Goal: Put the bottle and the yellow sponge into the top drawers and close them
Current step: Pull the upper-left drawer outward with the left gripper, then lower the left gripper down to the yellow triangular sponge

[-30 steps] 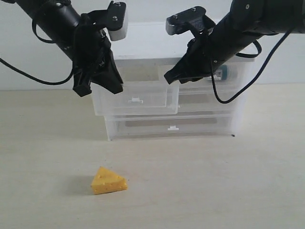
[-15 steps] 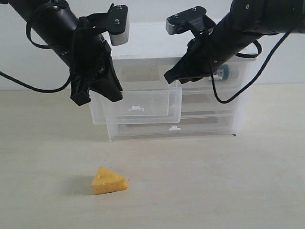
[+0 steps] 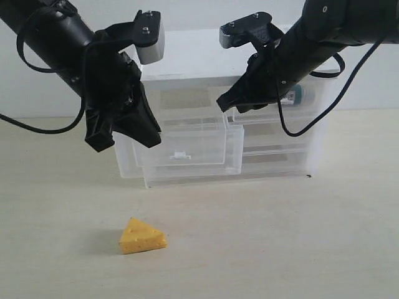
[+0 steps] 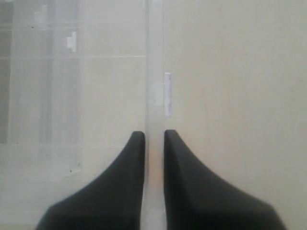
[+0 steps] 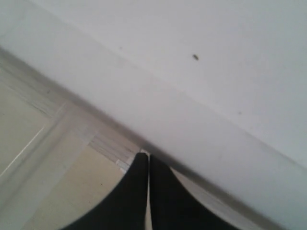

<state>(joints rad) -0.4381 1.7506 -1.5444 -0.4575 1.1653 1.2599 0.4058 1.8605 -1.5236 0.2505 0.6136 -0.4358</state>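
Bottle (image 3: 293, 94) already lay in the right top drawer (image 3: 274, 115), teal label showing through the plastic; the porous yellow sponge (image 3: 142, 235), still to be stowed, sat on the table (image 3: 312, 249), well apart from the cabinet (image 3: 199, 56). The left gripper (image 4: 154, 136) pinched the open left top drawer (image 3: 181, 146) by its front wall; the right gripper (image 5: 147, 155) was closed, empty.
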